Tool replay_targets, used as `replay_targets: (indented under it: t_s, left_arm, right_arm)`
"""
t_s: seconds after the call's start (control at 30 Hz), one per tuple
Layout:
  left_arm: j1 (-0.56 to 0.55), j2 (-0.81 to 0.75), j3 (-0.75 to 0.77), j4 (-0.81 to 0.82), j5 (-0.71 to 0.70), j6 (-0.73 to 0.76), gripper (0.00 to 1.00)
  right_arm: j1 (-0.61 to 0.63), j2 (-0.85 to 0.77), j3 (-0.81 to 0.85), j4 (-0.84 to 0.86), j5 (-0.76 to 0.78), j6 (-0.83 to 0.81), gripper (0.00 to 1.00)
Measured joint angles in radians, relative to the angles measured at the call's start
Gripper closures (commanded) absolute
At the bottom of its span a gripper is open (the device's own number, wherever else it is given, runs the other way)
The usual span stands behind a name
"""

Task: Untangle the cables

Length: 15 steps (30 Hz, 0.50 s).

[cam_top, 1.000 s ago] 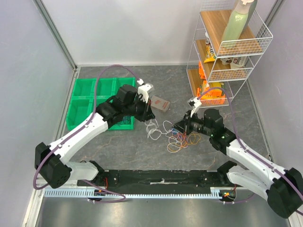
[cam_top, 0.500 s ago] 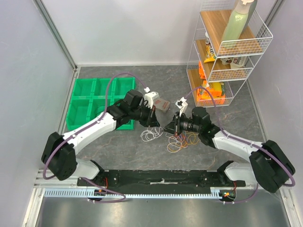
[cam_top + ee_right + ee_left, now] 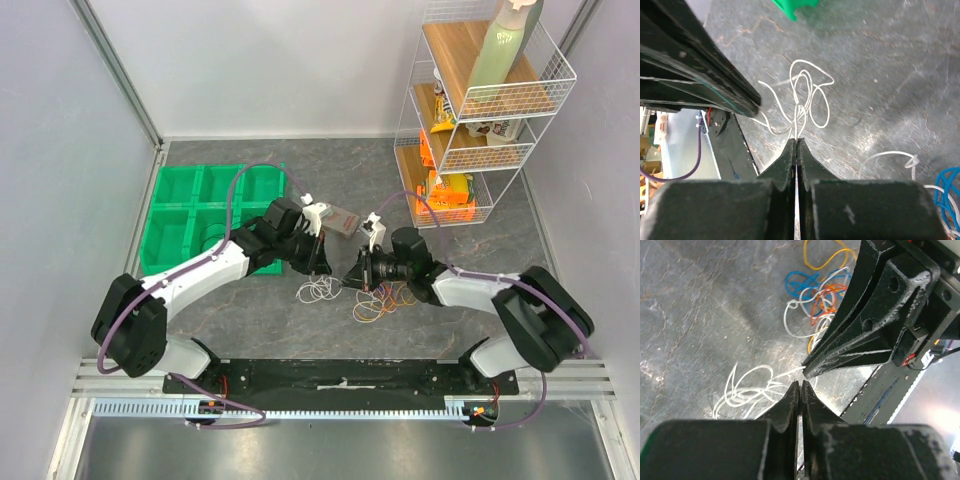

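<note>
**Both pincers closed tip to tip over the white loops**

My landmark is the green plastic tray (image 3: 180, 215), a moulded grid of square compartments lying on the grey, marble-veined table (image 3: 250, 320).

The cables (image 3: 372, 298) lie on the table just off the tray's near right corner, as two clumps. The clump closer to the tray is all white (image 3: 747, 390): thin, glossy wire in loose, overlapping oval loops that lie flat. Further from the tray is the coloured clump (image 3: 815, 290), with yellow, blue, orange-red and white loops piled over one another. A white strand trails between the two clumps.

The left gripper (image 3: 799, 385) reaches out past the tray's right edge, with its matte black, scuffed, wedge-shaped fingers pressed together and only a hairline seam between them. The right gripper (image 3: 796, 142) faces it from the side away from the tray. Its jaws are closed just as tightly, and its tip almost meets the left one above the white loops.

In the right wrist view a white strand runs straight up to the right tips. I cannot tell whether either pincer actually has a wire pinched.
</note>
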Motion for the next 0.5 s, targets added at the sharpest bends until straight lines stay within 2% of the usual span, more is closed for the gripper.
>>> replay_targets:
  t_s: [0.13, 0.17, 0.23, 0.27, 0.33, 0.47, 0.5]
  left_arm:
    - [0.013, 0.017, -0.043, 0.018, -0.028, -0.043, 0.67]
    - [0.017, 0.019, -0.057, 0.022, -0.031, -0.058, 0.59]
    - [0.026, 0.02, -0.079, 0.03, -0.033, -0.087, 0.5]
    - [0.031, 0.02, -0.087, 0.037, -0.035, -0.1, 0.39]
    - [0.04, 0.02, -0.098, 0.051, -0.036, -0.122, 0.26]
    - [0.054, 0.004, -0.142, 0.093, -0.049, -0.17, 0.08]
    - [0.056, -0.015, -0.162, 0.098, -0.057, -0.182, 0.07]
  right_arm:
    - [0.002, 0.1, 0.002, 0.015, 0.001, 0.01, 1.0]
    - [0.002, 0.117, 0.002, 0.017, 0.002, 0.012, 1.0]
    - [0.005, 0.142, 0.002, 0.022, 0.004, 0.012, 1.0]
    - [0.006, 0.149, 0.002, 0.025, 0.006, 0.012, 1.0]
    - [0.008, 0.154, 0.002, 0.031, 0.01, 0.012, 1.0]
    - [0.012, 0.155, 0.002, 0.031, 0.026, 0.008, 1.0]
    - [0.013, 0.155, 0.002, 0.031, 0.03, 0.008, 1.0]
